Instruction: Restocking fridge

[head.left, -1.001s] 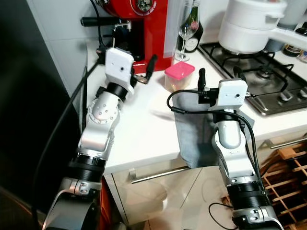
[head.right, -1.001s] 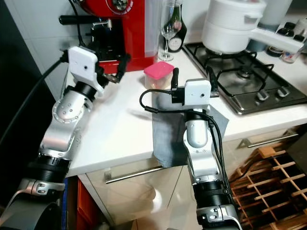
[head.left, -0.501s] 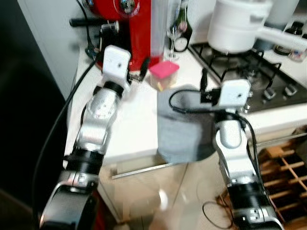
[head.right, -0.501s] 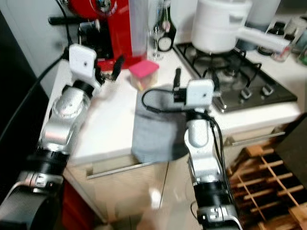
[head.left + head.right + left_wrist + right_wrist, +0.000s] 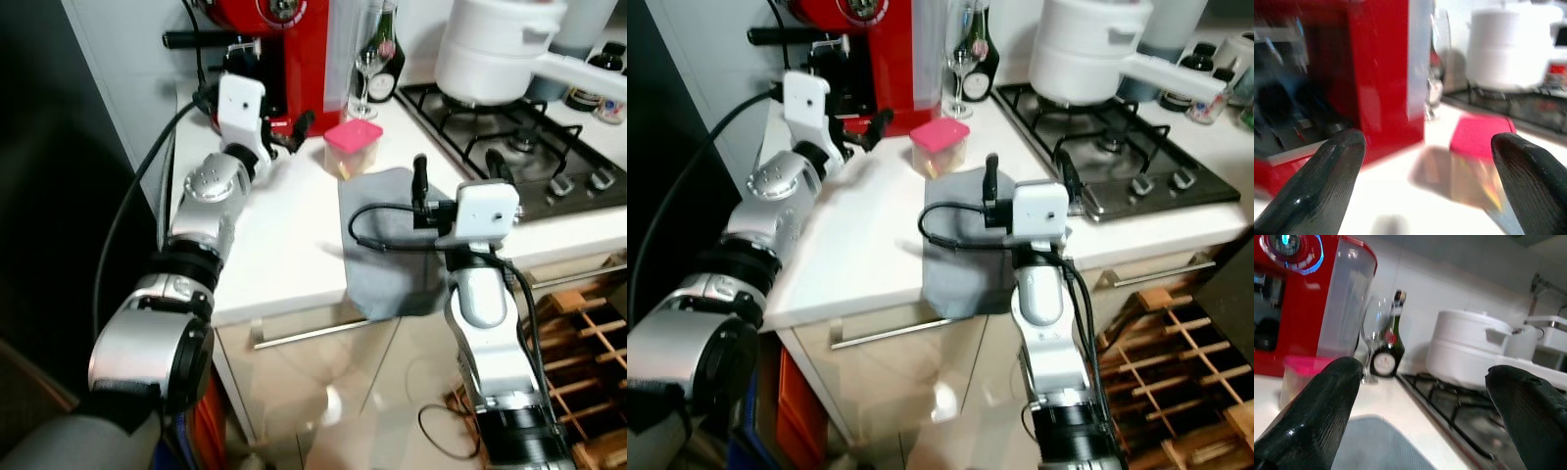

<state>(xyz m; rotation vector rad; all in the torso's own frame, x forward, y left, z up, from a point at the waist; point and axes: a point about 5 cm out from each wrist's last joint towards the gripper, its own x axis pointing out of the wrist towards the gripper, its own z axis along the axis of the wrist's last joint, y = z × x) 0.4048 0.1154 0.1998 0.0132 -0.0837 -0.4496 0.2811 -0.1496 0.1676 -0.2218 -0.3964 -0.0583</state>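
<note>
So I'm standing at the white kitchen table (image 5: pixel 284 245), dark fridge-like panel (image 5: pixel 49 196) off to my left. My left tool (image 5: pixel 284 137) is up over the back-left part of the table, right in front of the glossy red coffee machine (image 5: pixel 304 49). Its two black fingers (image 5: pixel 1322 181) are spread wide with nothing between them. In the left wrist view I'm looking past them at the red machine and the little box.

That box is the small clear plastic container with the pink lid (image 5: pixel 353 147). It sits on the table just beside the machine's base, touching the far edge of the grey cloth (image 5: pixel 392 245) that drapes over the table's front edge. There's something yellowish inside, can't tell what exactly.

Behind it stand a tall clear wine glass (image 5: pixel 370 59), which looks empty, and a dark green bottle (image 5: pixel 392 69) by the wall.

My right tool (image 5: pixel 456 166) hovers over the cloth, fingers wide apart too, holding nothing.

Further right is the steel gas hob (image 5: pixel 539 157) with a big white lidded pot (image 5: pixel 490 49) on a burner; lid's on, so no idea about contents.
</note>
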